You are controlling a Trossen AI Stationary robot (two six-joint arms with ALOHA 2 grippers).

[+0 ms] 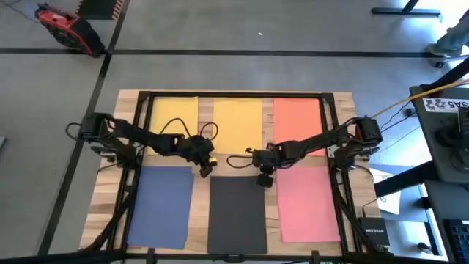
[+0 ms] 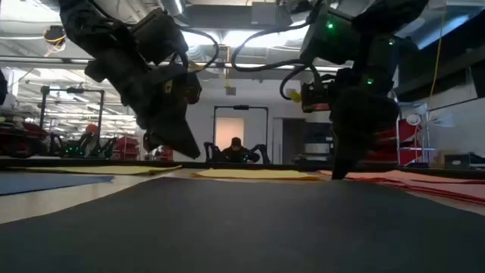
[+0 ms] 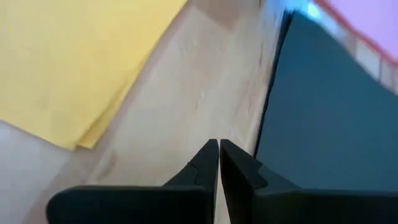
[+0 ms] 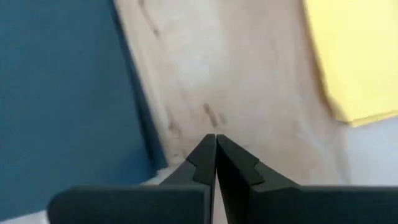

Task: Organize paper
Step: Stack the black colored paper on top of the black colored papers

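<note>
Six sheets of paper lie flat on the wooden table. Along the far side are a yellow sheet (image 1: 173,117), a second yellow sheet (image 1: 237,121) and an orange one (image 1: 297,117). Along the near side are a blue sheet (image 1: 160,205), a dark one (image 1: 237,216) and a pink one (image 1: 308,202). My left gripper (image 1: 204,171) is shut and points down over bare wood (image 3: 186,99) by the dark sheet's far left corner. My right gripper (image 1: 265,180) is also shut and stands low over bare wood (image 4: 236,81) by the dark sheet's far right corner (image 4: 62,93).
Black frame rails (image 1: 139,99) run along the table's far, left and right sides. Both arms reach in from the side edges across the strip of wood between the two rows of sheets. A dark box (image 1: 372,233) sits off the near right corner. Beyond the table, a person (image 2: 235,145) shows far off.
</note>
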